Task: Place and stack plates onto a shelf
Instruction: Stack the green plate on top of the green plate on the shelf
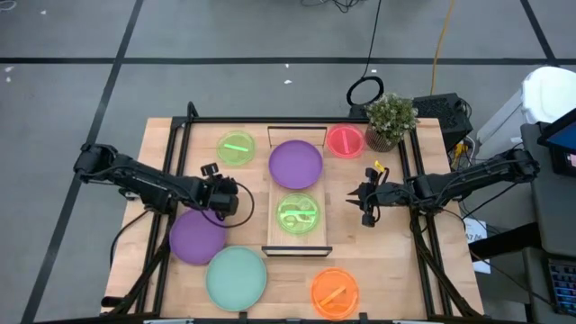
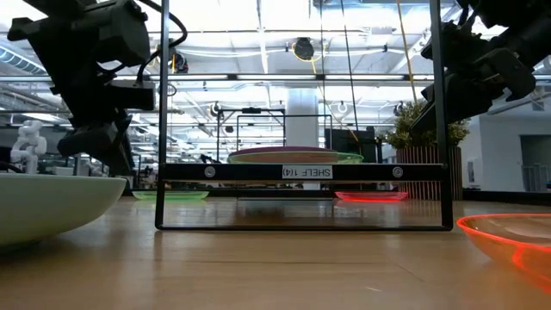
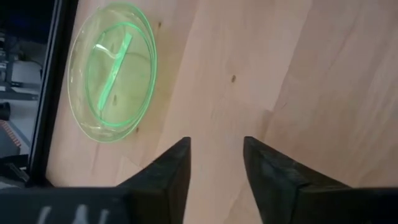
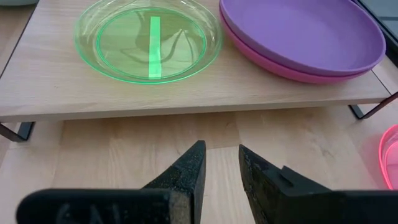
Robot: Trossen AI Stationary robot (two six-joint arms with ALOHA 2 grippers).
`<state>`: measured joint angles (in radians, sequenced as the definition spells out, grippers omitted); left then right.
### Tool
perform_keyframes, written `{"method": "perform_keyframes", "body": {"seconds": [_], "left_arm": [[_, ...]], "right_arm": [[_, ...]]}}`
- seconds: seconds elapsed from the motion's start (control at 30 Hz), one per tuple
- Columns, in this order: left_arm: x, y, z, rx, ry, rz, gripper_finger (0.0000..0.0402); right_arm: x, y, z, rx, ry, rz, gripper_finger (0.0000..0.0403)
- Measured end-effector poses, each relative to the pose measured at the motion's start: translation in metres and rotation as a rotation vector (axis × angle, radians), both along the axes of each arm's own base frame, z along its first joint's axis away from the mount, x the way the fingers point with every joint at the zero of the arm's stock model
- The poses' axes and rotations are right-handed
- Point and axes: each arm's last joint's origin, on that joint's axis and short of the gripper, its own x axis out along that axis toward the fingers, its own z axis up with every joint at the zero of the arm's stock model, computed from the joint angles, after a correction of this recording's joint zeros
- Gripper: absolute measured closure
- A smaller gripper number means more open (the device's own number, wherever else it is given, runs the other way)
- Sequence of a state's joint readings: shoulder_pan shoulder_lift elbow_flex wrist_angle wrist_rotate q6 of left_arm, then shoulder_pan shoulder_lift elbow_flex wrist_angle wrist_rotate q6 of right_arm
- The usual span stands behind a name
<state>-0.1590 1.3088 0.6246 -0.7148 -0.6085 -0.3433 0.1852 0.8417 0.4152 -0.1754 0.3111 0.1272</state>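
At the left of the overhead frame the left gripper (image 1: 236,197) hangs above bare wood with its fingers a little apart and nothing between them, the purple plate on the table (image 1: 197,237) just below it in the picture. Down toward the lower edge sits the mint-green plate (image 1: 237,277), and up near the top left of the tabletop lies a lime-green plate (image 1: 236,148), the one the left wrist camera sees off to the side of its fingers (image 3: 177,171).

In the middle stands the shelf (image 1: 278,238). It already carries a purple plate stacked on a magenta one (image 4: 273,62) at its upper end and a second lime-green plate (image 1: 297,213) nearer the lower end.

Right of the shelf the right gripper (image 1: 353,202) hovers just beside the board, fingers slightly apart and empty. The red-pink plate (image 1: 344,140) waits at the upper right and the orange plate (image 1: 335,292) at the lower right.

My guess is the left arm goes for the purple plate next. I'd have it catch the rim from the side, lift level, clear the shelf's black end frame, and set it squarely on the stack so nothing slides.
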Motion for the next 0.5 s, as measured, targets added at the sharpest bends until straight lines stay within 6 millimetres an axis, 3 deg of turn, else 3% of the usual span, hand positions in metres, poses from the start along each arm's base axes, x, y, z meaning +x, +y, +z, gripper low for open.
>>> {"method": "perform_keyframes", "body": {"seconds": [0.23, 0.5], "left_arm": [[-0.012, 0.002, -0.020, 0.030, 0.019, -0.018, 0.0216], [-0.014, 0.000, -0.023, 0.034, 0.024, -0.034, 0.0215]], "right_arm": [[0.000, 0.000, 0.000, -0.001, 0.000, 0.001, 0.0321], [0.000, 0.000, 0.000, -0.017, 0.003, 0.010, 0.0321]]}}
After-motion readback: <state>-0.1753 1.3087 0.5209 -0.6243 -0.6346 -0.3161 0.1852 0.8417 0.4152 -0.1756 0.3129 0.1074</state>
